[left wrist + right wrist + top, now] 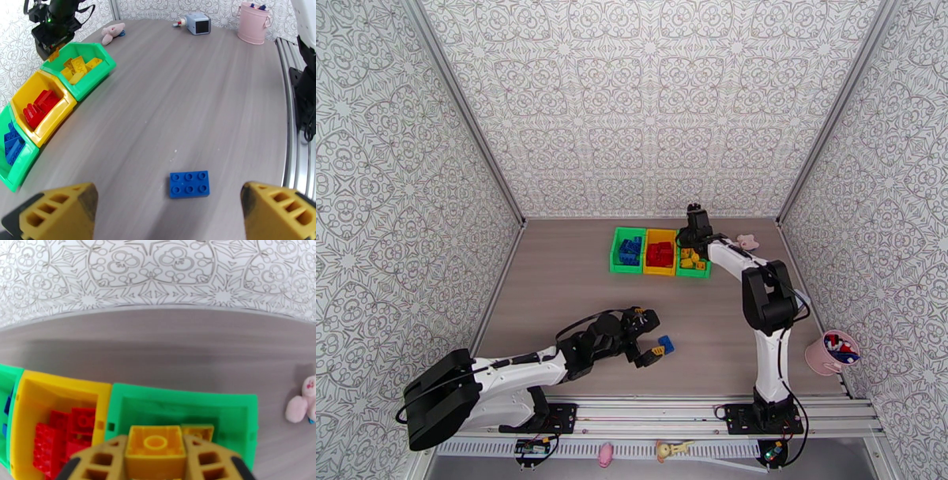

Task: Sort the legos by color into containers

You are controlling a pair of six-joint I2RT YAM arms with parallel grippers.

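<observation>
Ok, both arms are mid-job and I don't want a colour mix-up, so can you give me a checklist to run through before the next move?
1. Right gripper shut on the yellow studded plastic brick: ok.
2. That brick is above the green plastic bin of yellow bricks: ok.
3. Left gripper open: ok.
4. Blue studded plastic brick lies flat, studs up, alone on the grey table, ahead between the left fingers: ok.
5. Left gripper low enough to close on it: cannot tell.
6. Green plastic bin of blue bricks holds blue only: ok.
</observation>
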